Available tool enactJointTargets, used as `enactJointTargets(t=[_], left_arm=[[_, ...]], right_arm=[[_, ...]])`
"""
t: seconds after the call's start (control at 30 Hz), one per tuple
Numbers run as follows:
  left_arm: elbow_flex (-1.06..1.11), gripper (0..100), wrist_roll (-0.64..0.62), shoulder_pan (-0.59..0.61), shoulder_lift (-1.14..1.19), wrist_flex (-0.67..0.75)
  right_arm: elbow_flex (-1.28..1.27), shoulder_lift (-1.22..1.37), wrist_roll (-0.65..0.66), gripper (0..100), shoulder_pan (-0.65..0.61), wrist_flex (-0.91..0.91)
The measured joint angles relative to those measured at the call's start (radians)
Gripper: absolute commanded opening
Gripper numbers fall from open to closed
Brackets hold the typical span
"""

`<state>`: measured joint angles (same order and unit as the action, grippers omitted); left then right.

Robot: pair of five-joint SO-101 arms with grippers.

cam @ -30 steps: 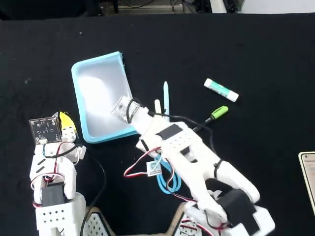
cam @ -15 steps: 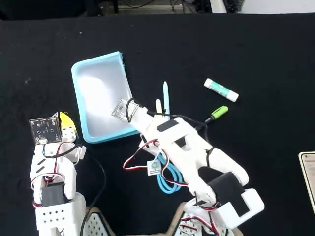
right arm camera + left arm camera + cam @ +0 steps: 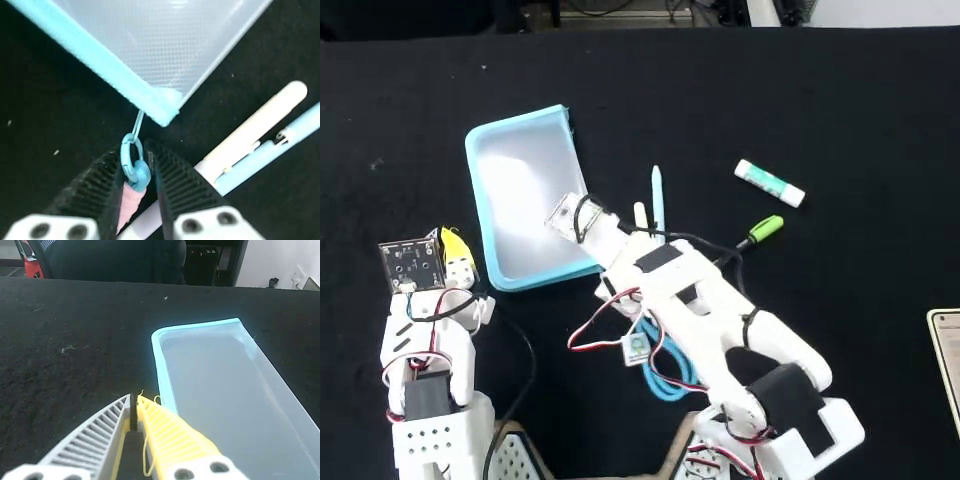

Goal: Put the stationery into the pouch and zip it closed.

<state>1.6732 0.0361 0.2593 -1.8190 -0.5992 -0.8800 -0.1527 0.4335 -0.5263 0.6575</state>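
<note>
The translucent pouch with light blue trim lies flat at centre left. Its corner sits just beyond my right gripper, which is shut on the blue ring zipper pull. In the high view the right arm covers that corner. Beside it lie a white pen and a light blue pen. A green highlighter and a glue stick lie further right. My left gripper is shut on nothing, just short of the pouch's edge.
A white card pokes in at the table's right edge. The black table is bare at the back and right. The left arm stands at the near left, and a blue cable loop hangs under the right arm.
The right arm has shifted slightly at its elbow and wrist, with the gripper staying at the pouch's corner. The pouch, the stationery and the left arm have not moved.
</note>
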Motion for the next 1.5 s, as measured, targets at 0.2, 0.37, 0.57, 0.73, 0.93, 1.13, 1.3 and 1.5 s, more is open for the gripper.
enactJointTargets(t=[0.2, 0.37, 0.57, 0.73, 0.93, 1.13, 1.3, 1.5], left_arm=[[0.0, 3, 0.0, 0.0, 0.0, 0.0], [0.0, 3, 0.0, 0.0, 0.0, 0.0], [0.0, 3, 0.0, 0.0, 0.0, 0.0], [0.0, 3, 0.0, 0.0, 0.0, 0.0], [0.0, 3, 0.0, 0.0, 0.0, 0.0], [0.0, 3, 0.0, 0.0, 0.0, 0.0], [0.0, 3, 0.0, 0.0, 0.0, 0.0], [0.0, 3, 0.0, 0.0, 0.0, 0.0]], right_arm=[[0.0, 0.0, -0.101, 1.1, -0.028, 0.009], [0.0, 0.0, -0.107, 1.1, -0.035, 0.009], [0.0, 0.002, -0.112, 5.0, -0.025, 0.009], [0.109, 0.126, -0.114, 6.3, 0.008, 0.098], [0.227, 0.222, -0.114, 3.2, 0.014, 0.186], [0.23, 0.224, -0.114, 0.8, 0.014, 0.187], [0.232, 0.224, -0.114, 1.0, 0.014, 0.187], [0.137, 0.058, -0.054, 1.0, -0.002, 0.155]])
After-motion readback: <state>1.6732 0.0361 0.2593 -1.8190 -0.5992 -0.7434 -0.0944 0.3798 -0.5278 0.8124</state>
